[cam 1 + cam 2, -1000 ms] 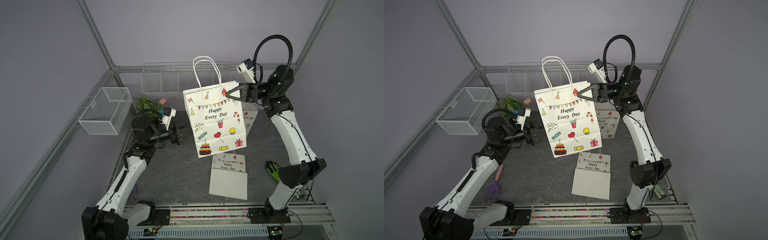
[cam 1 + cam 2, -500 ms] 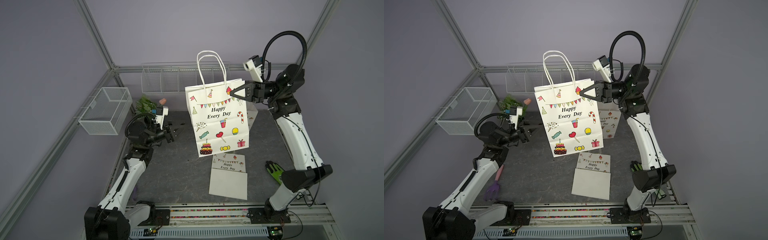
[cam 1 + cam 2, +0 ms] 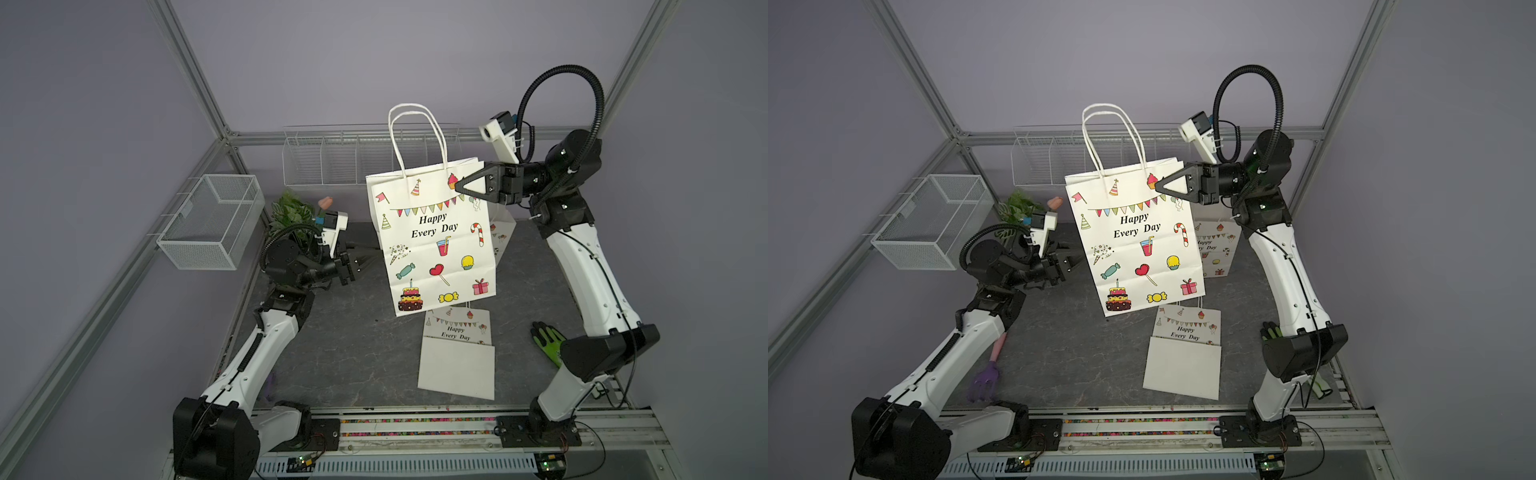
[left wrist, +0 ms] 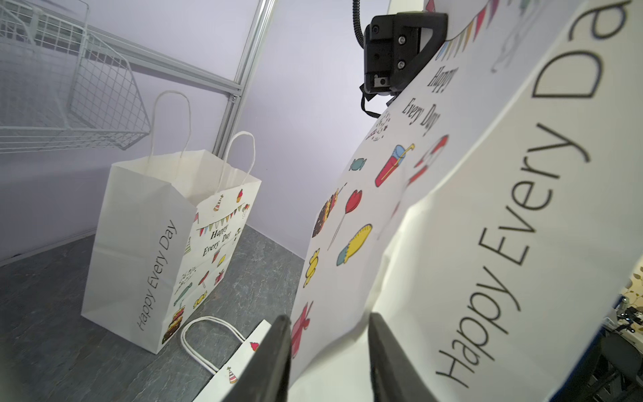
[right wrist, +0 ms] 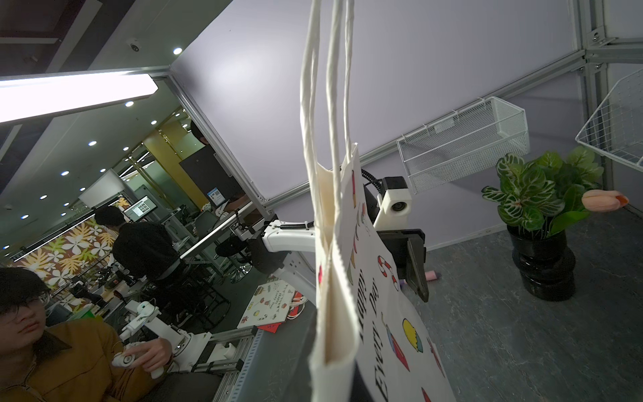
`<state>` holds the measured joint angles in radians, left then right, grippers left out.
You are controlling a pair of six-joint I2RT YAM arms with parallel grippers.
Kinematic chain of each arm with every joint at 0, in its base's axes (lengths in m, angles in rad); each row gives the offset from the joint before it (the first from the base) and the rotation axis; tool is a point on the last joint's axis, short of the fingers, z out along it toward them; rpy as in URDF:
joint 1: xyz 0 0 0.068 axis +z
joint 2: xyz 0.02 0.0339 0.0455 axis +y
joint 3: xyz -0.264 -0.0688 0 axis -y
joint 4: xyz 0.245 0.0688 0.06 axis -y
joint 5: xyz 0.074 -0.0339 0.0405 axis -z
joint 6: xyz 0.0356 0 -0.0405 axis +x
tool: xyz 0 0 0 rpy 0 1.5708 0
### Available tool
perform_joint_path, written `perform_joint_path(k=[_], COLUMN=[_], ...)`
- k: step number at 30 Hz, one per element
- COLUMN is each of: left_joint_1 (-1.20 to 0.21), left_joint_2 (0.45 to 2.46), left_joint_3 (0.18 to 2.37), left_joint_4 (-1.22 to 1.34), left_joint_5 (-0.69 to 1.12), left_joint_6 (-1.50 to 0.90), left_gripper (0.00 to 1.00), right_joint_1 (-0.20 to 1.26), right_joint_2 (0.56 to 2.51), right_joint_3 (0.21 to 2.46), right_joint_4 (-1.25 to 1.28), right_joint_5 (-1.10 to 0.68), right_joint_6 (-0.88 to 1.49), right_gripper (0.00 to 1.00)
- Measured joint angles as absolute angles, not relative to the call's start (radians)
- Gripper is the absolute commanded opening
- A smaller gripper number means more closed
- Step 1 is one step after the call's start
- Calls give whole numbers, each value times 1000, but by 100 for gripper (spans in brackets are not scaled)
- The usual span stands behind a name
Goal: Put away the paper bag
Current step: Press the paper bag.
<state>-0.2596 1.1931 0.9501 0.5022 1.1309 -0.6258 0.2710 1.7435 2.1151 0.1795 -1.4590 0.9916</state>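
Bag hangs clear of the table between the two grippers, nearly upright, its twin handles standing up.

Farthest left, a mesh basket sits on the frame, well out from the left gripper on the side away from the bag. A plant stands near that gripper, behind it. The left gripper points at the bag's left edge, about halfway down. In the left wrist view its fingers stand apart with the bag's corner fold between them; whether they press the paper I cannot tell.

A wire rack runs along the back wall, beyond both grippers.

The right gripper is clamped on the bag's top right corner, jaws together on the paper beside the cupcake print, and it carries the bag. Below and behind this gripper a second bag, opened out, stands on the table, mostly hidden in both top views. Well below the right gripper, just past the held bag's bottom edge, a folded bag lies flat. A green glove lies by the right arm's elbow, far below the right gripper.
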Motion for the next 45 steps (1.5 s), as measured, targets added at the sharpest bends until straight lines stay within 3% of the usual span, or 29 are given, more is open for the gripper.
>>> perform_joint_path(k=[4, 6, 14, 15, 17, 18, 21, 23, 30, 45], left_joint_1=[-274, -276, -278, -278, -278, -278, -278, -278, -295, -325], left_joint_2=[1193, 1194, 1197, 1197, 1197, 1197, 1197, 1197, 1203, 1193], left_joint_3=[976, 979, 980, 980, 980, 981, 983, 984, 984, 983], left_joint_4=[488, 479, 464, 463, 460, 457, 434, 426, 407, 226], left_joint_5=[1131, 1132, 1131, 1131, 1131, 1130, 1126, 1123, 1124, 1126], left_joint_6=[-607, -604, -590, -590, -585, -579, -566, -566, -564, -416], left_gripper=[17, 2, 0, 2, 14, 25, 76, 90, 95, 88], right_joint_1=[276, 279, 279, 279, 279, 280, 280, 283, 309, 269], right_joint_2=[1748, 1751, 1752, 1752, 1752, 1752, 1752, 1752, 1752, 1771], right_joint_3=[2115, 2115, 2115, 2115, 2115, 2115, 2115, 2114, 2104, 2161], right_joint_4=[181, 181, 182, 181, 181, 181, 183, 184, 201, 368], right_joint_5=[-1459, -1459, -1459, -1459, -1459, -1459, -1458, -1456, -1452, -1415], right_joint_6=[995, 995, 996, 996, 996, 996, 998, 999, 1019, 1198], right_gripper=[7, 7, 7, 7, 7, 7, 7, 7, 7, 7])
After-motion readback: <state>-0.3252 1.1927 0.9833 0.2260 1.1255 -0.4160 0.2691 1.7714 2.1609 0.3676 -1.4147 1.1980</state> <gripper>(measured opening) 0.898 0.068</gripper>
